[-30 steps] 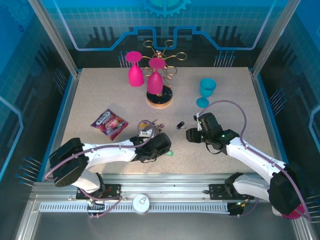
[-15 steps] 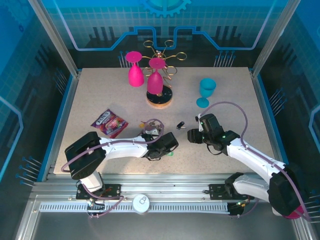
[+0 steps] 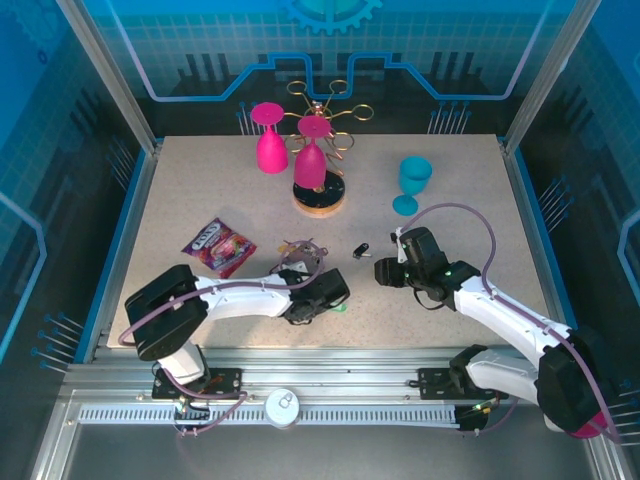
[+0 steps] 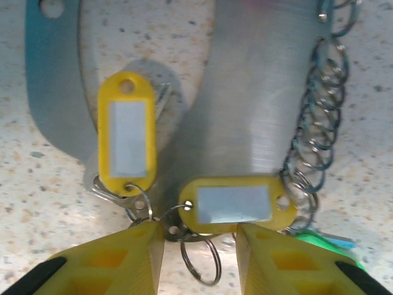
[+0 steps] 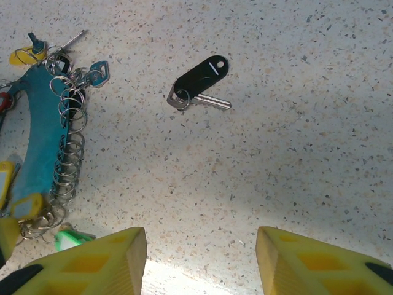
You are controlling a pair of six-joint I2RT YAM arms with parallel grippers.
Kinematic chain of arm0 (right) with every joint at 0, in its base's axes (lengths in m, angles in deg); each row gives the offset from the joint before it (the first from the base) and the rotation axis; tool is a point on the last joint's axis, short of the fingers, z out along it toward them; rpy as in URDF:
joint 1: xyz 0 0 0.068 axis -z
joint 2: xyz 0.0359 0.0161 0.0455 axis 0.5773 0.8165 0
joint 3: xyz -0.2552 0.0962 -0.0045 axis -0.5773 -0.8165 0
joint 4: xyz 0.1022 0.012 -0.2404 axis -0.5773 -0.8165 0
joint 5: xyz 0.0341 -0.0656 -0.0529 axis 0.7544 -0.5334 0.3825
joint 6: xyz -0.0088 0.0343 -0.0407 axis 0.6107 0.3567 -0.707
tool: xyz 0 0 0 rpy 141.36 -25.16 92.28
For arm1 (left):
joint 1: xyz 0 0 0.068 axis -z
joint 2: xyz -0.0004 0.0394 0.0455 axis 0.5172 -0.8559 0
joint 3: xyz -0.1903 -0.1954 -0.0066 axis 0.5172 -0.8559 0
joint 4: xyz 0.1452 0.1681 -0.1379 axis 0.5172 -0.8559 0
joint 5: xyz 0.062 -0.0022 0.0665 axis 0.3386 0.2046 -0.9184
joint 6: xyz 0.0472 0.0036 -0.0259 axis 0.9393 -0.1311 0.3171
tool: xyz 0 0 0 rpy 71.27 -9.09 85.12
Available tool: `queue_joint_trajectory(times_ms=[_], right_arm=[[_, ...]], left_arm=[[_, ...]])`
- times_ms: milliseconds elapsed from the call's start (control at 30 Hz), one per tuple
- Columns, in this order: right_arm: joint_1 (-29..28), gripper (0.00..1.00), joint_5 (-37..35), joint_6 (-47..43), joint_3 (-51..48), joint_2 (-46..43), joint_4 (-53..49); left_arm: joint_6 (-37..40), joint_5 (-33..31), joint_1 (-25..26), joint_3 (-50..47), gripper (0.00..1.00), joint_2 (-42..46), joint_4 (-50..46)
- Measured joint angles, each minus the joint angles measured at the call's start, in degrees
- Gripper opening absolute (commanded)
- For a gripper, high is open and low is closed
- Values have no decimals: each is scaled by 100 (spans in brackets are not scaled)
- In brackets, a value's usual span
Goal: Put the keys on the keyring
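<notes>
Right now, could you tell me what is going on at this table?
The left hand is down at the keyring, its fingers open on either side of the small rings by two yellow-tagged keys. The right hand hovers open over the table; a black-tagged key lies loose ahead of it, apart from the keyring.

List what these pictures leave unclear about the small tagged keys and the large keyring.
Left wrist view: the green plastic tag is mostly behind a yellow finger of the left gripper.
Right wrist view: the curved grey-blue metal keyring runs off the left edge.
Top view: the small silver tagged keys are too small to count or tell apart.
</notes>
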Motion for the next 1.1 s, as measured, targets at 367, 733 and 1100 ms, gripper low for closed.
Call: queue_joint_trajectory(times_ms=[367, 733, 1100], right_arm=[[-70, 48, 459, -415, 20, 66, 0], [-1274, 26, 1047, -2153, 837, 1121, 44], [-2234, 20, 1067, -3115, 2076, 2962, -39]], left_arm=[[275, -33, -136, -592, 26, 822, 13], [675, -208, -754, -1292, 32, 2868, 186], [680, -398, -1239, -1731, 35, 4116, 81]])
